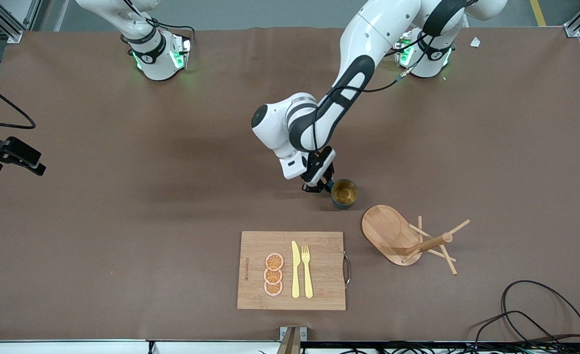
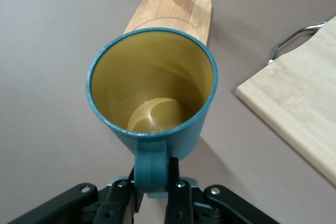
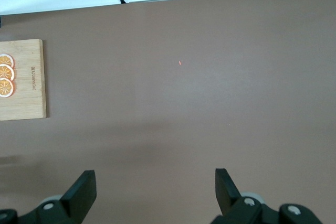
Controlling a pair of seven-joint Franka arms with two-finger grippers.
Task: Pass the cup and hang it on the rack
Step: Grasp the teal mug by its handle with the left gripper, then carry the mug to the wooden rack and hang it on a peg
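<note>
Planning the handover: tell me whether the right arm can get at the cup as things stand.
Probably yes. The right gripper waits open over bare table at its own end, and nothing stands between it and the cup; the left gripper clamps only the handle.

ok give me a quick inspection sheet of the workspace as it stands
surface: brown table, bare over most of its area
job's things: cup upright, beside the rack; the rack stands on its oval base
clutter: cutting board nearer the front camera than the cup, carrying orange slices, a knife and a fork
grippers: left gripper shut on the cup's handle; right gripper open, waiting over bare table at the right arm's end
cables: black cables at the table's front corner, left arm's end
surroundings: grey floor with a yellow line and metal frame parts beyond the table
</note>
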